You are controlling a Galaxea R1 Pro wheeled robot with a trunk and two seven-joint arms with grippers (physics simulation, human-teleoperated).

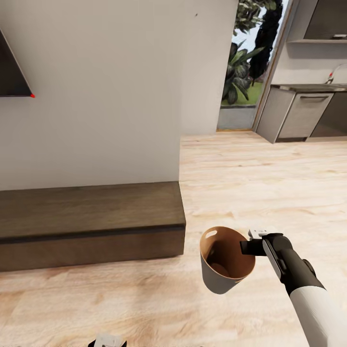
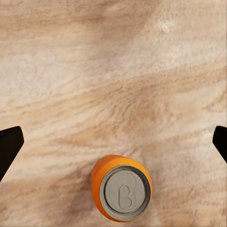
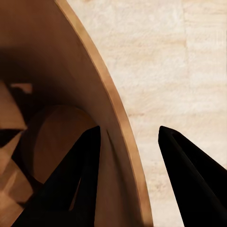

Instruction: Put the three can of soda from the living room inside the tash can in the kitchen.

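The tash can point(image 1: 218, 280), pale grey outside and copper-brown inside, hangs tilted just above the wood floor. My right gripper point(image 1: 247, 247) is shut on its rim. In the right wrist view, one finger of the right gripper point(image 3: 127, 131) is inside the tash can's wall point(image 3: 71, 80) and the other is outside. An orange can of soda point(image 2: 122, 188) with a silver-grey top stands upright on the floor. My left gripper point(image 2: 113, 144) hovers above it, open wide, with the can beyond the fingertips. The left gripper point(image 1: 110, 341) also peeks in at the head view's lower edge.
A low dark wooden bench point(image 1: 91, 217) runs along the white wall point(image 1: 120, 86) at the left. Past the wall's corner, plank floor point(image 1: 260, 183) leads to grey kitchen cabinets point(image 1: 299, 113) and a glass door with plants point(image 1: 246, 62). A dark shape point(image 1: 12, 72) hangs on the wall.
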